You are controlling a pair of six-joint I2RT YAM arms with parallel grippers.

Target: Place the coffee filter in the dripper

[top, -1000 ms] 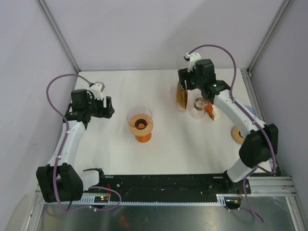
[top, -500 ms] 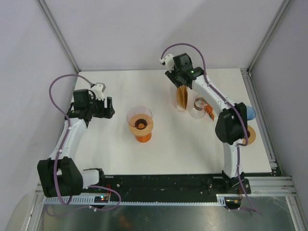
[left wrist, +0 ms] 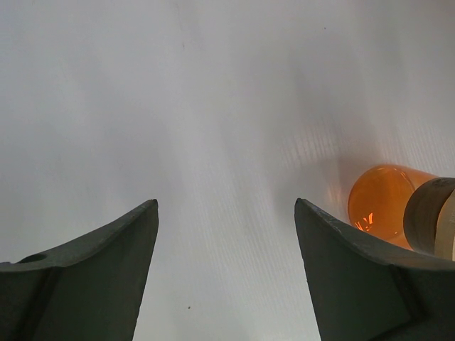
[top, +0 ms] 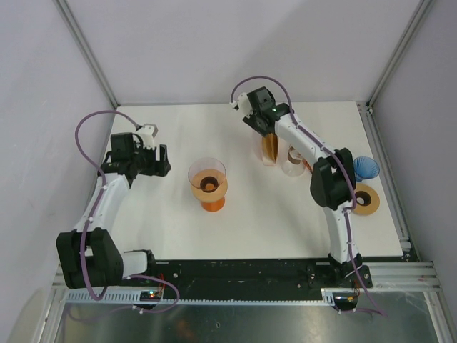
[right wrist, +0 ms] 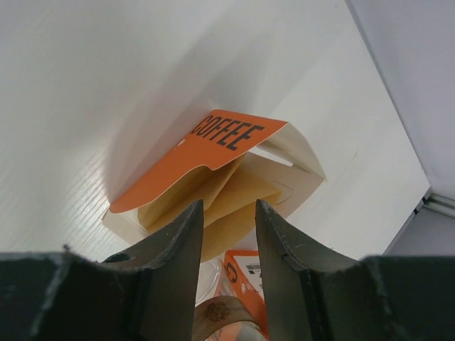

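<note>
- Clearly, the task is at its early part: the coffee filter (right wrist: 250, 186) is not in the dripper (top: 208, 184).
- It sits with other filters in the open filter box (right wrist: 213, 142), far back on the table (top: 178, 229) and well apart from the dripper.
- At the box mouth, the right gripper (right wrist: 227, 207) has narrowed fingers with the filter's edge between them. I cannot tell if they really pinch it.
- Beside the dripper, the left gripper (left wrist: 225, 206) hovers with fingers spread wide, holding nothing.
- What is left, I judge: take the filter out, carry it over, and seat it in the dripper.

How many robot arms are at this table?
2. The left arm sits left of the orange dripper; the right arm reaches over the coffee filter box at the far side. None looks hidden.
</note>
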